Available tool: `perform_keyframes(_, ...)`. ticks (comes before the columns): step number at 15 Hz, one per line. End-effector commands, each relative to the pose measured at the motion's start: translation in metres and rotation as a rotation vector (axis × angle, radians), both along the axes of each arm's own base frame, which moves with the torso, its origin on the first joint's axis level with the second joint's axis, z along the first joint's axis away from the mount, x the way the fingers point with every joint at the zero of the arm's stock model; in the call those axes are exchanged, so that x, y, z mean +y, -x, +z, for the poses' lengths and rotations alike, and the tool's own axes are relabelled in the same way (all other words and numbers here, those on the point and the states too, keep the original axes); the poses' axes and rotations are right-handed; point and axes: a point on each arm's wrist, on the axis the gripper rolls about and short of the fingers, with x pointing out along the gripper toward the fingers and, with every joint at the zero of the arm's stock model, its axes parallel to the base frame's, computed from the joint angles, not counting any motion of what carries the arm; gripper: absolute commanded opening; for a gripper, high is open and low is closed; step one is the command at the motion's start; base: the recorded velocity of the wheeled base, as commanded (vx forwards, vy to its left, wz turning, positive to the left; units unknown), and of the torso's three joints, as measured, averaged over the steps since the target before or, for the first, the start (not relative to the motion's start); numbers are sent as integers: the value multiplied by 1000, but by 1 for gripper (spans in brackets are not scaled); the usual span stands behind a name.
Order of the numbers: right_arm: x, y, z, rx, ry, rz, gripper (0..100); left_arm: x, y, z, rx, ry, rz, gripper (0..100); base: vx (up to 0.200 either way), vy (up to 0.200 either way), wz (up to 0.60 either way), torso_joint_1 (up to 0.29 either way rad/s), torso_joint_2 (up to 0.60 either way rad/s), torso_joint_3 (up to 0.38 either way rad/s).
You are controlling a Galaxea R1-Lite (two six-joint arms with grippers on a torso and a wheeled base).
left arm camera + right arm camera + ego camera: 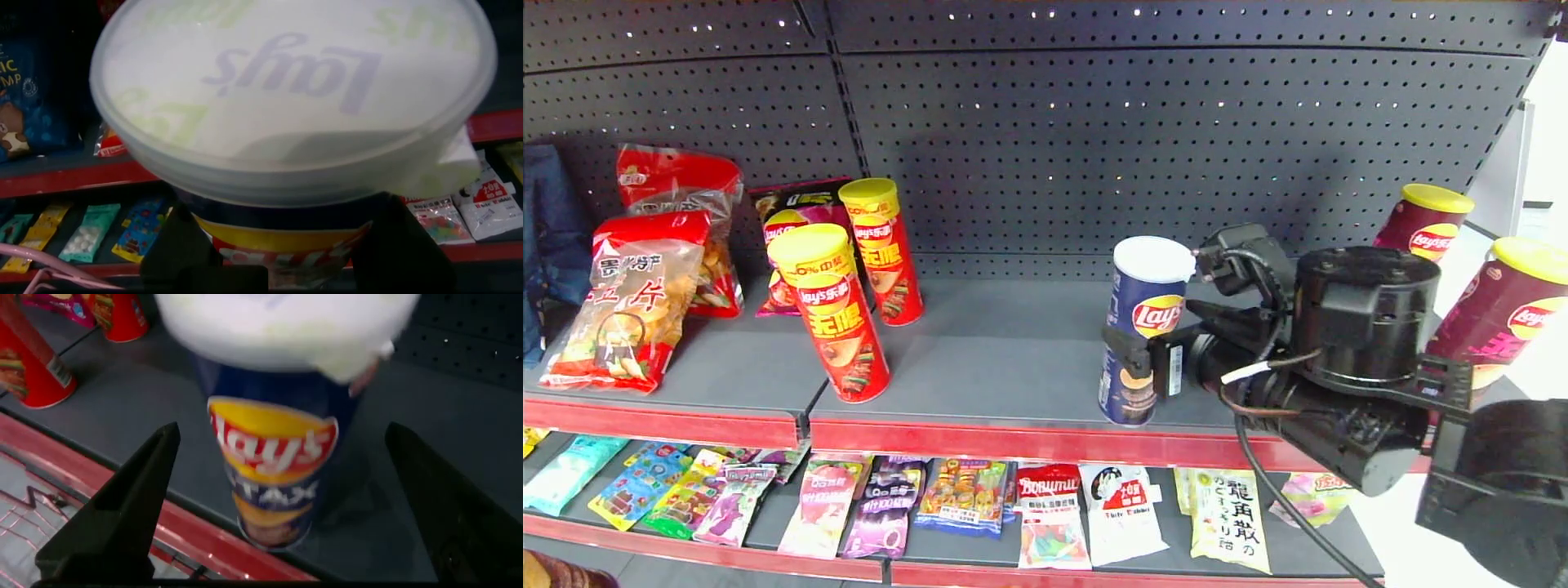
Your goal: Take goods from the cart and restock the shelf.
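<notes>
A: Blue can (1143, 327) location?
B: Upright on the shelf (1013, 343), near the front, just behind the red lip (1013, 439). Well apart from the red cans (837, 318).
A: Right pincer (282, 434) state?
B: Spread wide around the blue can, with gaps on both sides in the wrist view. Not gripping anything.
A: Step in hand?
B: Probably the release of a placed can. Hard to rule out an approach, though.
A: Way to do it well?
B: Fingers (122, 514) wide open, then a straight pull back along the arm's own line, level, no sideways swing. Tall and narrow, so likely to tip at any brush near the lid. Close to the lip too, so risk of falling off the shelf with any forward nudge. Also mind the purple cans (1503, 318) just beside the arm.
A: Left pincer (282, 257)?
B: Clamped, by the look of it, on another can (286, 90), lid right up at the camera. Hold steady and upright during the right-side pullback. Then place beside the blue one, with a gap between.
</notes>
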Motion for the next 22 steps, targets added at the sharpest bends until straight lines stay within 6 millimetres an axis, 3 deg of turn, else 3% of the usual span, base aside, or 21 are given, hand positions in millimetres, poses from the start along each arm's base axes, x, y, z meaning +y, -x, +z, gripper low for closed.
perform_keyframes(1,-18,29,7,-12,-17,26,100,0,0,0,1,0,-2,0,0,0,0,0,0,0)
perform_keyframes(4,-37,61,21,-40,-98,64,100,0,0,1,-2,0,-1,0,0,0,0,0,0,0)
perform_keyframes(7,-68,80,28,-96,-99,43,100,0,-1,0,6,1,-10,0,0,0,0,0,0,0)
perform_keyframes(8,-95,91,29,-150,-39,61,100,0,-4,1,20,2,-17,0,0,0,0,0,0,0)
perform_keyframes(10,-128,102,26,-188,49,83,100,0,-8,6,31,2,-37,0,0,0,0,0,0,0)
perform_keyframes(11,-162,111,23,-171,137,12,100,-1,-11,12,34,3,-66,0,0,0,0,0,0,0)
perform_keyframes(13,-190,142,19,-156,145,-88,100,-2,-12,19,21,1,-96,0,0,0,0,0,0,0)
perform_keyframes(15,-197,191,-4,-124,157,-196,100,-2,-11,20,18,0,-117,0,0,0,0,0,0,0)
perform_keyframes(17,-197,217,-17,-115,166,-231,100,-4,-12,21,26,3,-197,0,0,0,0,0,0,0)
perform_keyframes(22,-199,232,-30,-126,188,-355,100,-5,-37,45,83,23,-253,0,0,0,0,0,0,0)
